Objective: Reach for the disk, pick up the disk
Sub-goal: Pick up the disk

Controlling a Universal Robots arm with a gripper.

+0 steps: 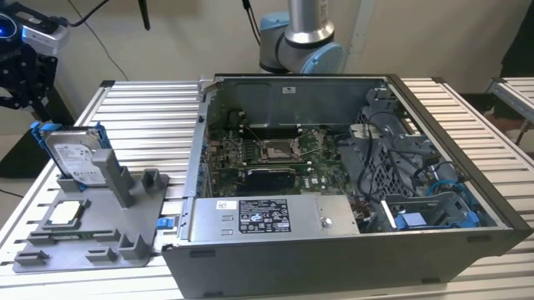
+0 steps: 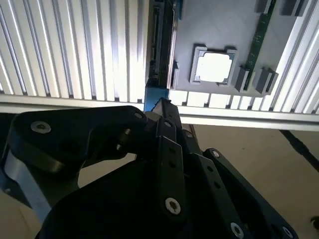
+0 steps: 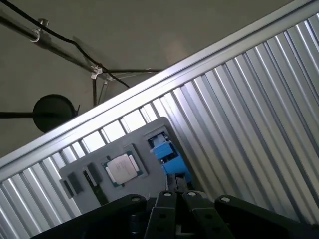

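The disk (image 1: 77,159) stands upright on its edge in a grey holder tray (image 1: 84,240) at the exterior view's left, silver with a white label and a blue bracket around it. My gripper (image 1: 19,87) hangs off the table's corner at the exterior view's far left, apart from the disk and higher than it. In the second wrist view the disk (image 2: 162,45) shows edge-on beyond my black gripper (image 2: 160,105). In the first wrist view its blue bracket (image 3: 167,154) lies just past my gripper (image 3: 177,194). The fingertips meet with nothing between them.
A square silver chip (image 1: 69,214) lies flat in the tray near the disk, and a grey post (image 1: 114,178) stands right beside it. An open computer case (image 1: 334,187) takes up the middle of the slatted table (image 1: 150,112). The arm's base (image 1: 301,50) rises behind the case.
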